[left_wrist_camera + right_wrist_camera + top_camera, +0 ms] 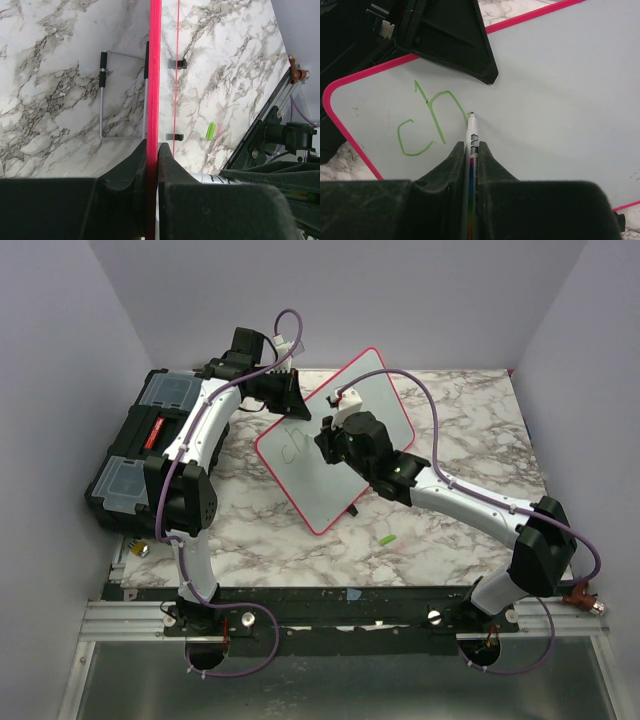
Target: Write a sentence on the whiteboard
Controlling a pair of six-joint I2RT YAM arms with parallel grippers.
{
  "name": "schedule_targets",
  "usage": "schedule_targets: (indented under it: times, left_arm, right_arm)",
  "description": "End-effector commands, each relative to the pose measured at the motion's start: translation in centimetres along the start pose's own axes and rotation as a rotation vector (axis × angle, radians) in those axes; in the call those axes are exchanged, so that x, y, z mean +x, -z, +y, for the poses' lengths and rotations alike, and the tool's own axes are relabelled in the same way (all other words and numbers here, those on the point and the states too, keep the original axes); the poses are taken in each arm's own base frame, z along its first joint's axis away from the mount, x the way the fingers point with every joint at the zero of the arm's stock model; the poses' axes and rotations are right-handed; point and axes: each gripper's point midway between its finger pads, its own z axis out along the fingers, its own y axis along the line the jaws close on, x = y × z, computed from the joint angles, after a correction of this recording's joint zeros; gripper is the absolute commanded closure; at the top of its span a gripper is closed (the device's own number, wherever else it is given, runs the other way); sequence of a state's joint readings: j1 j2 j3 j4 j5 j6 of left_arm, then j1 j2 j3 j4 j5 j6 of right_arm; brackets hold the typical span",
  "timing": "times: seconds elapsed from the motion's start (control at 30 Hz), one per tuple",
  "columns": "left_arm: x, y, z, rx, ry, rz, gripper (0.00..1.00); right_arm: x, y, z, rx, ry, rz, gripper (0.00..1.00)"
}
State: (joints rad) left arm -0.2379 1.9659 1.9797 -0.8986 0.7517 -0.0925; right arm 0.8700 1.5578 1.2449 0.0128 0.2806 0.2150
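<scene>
The whiteboard [315, 490], white with a pink rim, stands tilted on the marble table. My left gripper [290, 400] is shut on its upper left edge. In the left wrist view the rim [154, 75] runs edge-on between the jaws of that gripper [153, 147]. My right gripper [471, 145] is shut on a white marker [472, 132], whose tip touches the board [555, 85]. The sentence consists of the green letters "ch" [427, 120], and the marker tip rests at the end of the "h". From above, the right gripper [335, 435] hangs over the board's middle.
A black toolbox [135, 455] with clear lid compartments sits at the table's left edge. A small green cap [386, 539] lies on the marble in front of the board, also in the left wrist view [210, 131]. The board's wire stand [101, 100] rests behind it.
</scene>
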Motion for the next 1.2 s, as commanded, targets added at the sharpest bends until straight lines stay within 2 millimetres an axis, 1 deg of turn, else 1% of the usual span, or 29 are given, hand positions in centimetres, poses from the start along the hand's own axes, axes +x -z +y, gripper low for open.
schedule_targets:
  times: [0.0, 0.37, 0.53, 0.67, 0.73, 1.1, 1.17]
  left_arm:
    - [-1.3, 1.3, 2.0, -0.151, -0.128, -0.052, 1.0]
    - [-1.2, 1.3, 1.8, -0.151, -0.13, -0.051, 1.0]
    - [-1.1, 1.2, 1.8, -0.15, -0.129, -0.048, 1.0]
    - [-1.2, 1.2, 1.8, -0.149, -0.132, -0.05, 1.0]
    - [-1.2, 1.2, 1.8, -0.15, -0.131, -0.05, 1.0]
    - [-1.2, 1.2, 1.8, -0.153, -0.131, -0.05, 1.0]
    - [-1.2, 1.3, 1.8, -0.153, -0.132, -0.05, 1.0]
  right_arm:
    - [-0.6, -0.7, -1.1, 0.063, 0.014, -0.023, 0.99]
    - [-1.6, -1.1, -1.4, 0.09, 0.033, -0.04, 0.99]
    - [-2.0, -1.2, -0.8, 0.061, 0.032, -0.046, 0.99]
    - [-2.0, -1.2, 0.2, 0.002, 0.033, -0.047, 0.99]
    - [-1.8, -1.0, 0.6, -0.024, 0.034, -0.049, 0.99]
    - [0.2, -0.7, 0.9, -0.058, 0.028, -0.004, 0.99]
    - [0.9, -0.6, 0.9, -0.063, 0.025, 0.01, 0.99]
